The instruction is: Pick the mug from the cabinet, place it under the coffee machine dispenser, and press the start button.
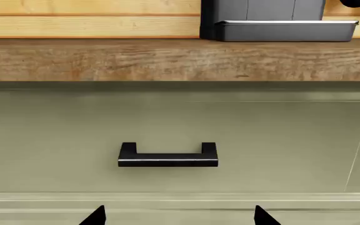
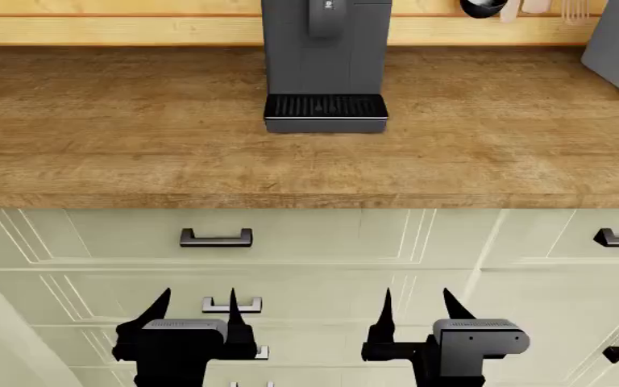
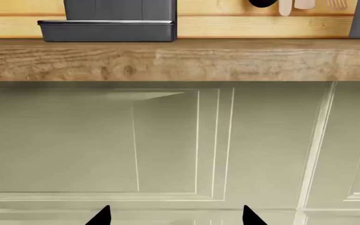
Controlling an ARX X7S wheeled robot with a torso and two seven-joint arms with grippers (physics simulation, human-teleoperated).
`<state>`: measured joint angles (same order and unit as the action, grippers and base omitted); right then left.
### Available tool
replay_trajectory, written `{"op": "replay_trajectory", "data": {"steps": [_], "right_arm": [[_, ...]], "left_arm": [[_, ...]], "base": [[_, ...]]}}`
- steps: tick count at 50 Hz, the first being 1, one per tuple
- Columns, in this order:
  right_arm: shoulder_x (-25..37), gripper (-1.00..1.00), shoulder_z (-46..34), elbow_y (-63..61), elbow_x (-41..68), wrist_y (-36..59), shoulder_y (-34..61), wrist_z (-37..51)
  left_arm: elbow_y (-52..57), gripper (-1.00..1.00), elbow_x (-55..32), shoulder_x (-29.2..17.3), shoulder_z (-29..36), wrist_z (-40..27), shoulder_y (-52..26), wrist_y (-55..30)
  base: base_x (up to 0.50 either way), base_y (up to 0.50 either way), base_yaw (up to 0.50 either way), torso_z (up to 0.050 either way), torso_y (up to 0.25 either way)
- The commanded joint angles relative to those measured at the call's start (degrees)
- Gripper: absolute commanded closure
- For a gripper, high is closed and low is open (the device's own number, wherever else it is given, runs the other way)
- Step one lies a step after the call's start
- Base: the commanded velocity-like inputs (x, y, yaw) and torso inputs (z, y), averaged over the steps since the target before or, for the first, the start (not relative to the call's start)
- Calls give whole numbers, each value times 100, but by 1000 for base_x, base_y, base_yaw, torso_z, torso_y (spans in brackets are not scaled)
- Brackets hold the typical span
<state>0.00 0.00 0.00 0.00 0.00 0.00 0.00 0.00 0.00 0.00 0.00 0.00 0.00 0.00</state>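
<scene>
Straight ahead at twelve o'clock in the head view, the coffee machine (image 2: 326,48) stands on the wooden tabletop (image 2: 126,137), its ribbed drip tray (image 2: 325,107) facing the robot. The coffee machine dispenser (image 2: 325,20) juts from the machine's front above the tray, with nothing standing beneath it. The mug shows in none of the three views.

Both arms hang low before the pale green drawer fronts (image 2: 321,234) under the tabletop edge. The left hand (image 2: 199,310) sits at about seven o'clock, its two dark fingers spread apart and holding nothing. The right hand (image 2: 417,308) sits at about five o'clock, fingers likewise spread and empty.

From the left wrist view a black drawer handle (image 1: 167,157) lies ahead of the left hand, well clear of the fingertips (image 1: 95,216). At one o'clock, what look like hanging utensils (image 2: 525,6) line the wall, though they are cropped too much to be sure.
</scene>
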Motion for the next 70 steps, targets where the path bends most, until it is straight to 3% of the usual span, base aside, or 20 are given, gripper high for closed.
{"op": "replay_trajectory", "data": {"steps": [1, 12, 37, 44, 70], "right_arm": [[85, -100, -118, -66, 86, 52, -33, 125], [286, -100, -295, -567, 347, 359, -235, 326], [506, -100, -531, -526, 610, 482, -184, 471], [615, -100, -792, -545, 71, 574, -169, 780], [760, -100, -1030, -599, -64, 678, -187, 1034]], "left_arm": [[134, -100, -71, -91, 111, -119, 54, 4], [1003, -100, -253, -295, 322, -340, 328, -307], [1175, -100, -645, -504, 443, -494, 351, -325], [1116, -100, -742, -545, 505, -504, 375, -388], [1125, -100, -910, -709, 675, -678, 414, -373]], "base": [[0, 0, 0, 50, 31], [0, 0, 0, 50, 35], [0, 14, 0, 50, 38], [0, 500, 0, 0, 0], [0, 500, 0, 0, 0]]}}
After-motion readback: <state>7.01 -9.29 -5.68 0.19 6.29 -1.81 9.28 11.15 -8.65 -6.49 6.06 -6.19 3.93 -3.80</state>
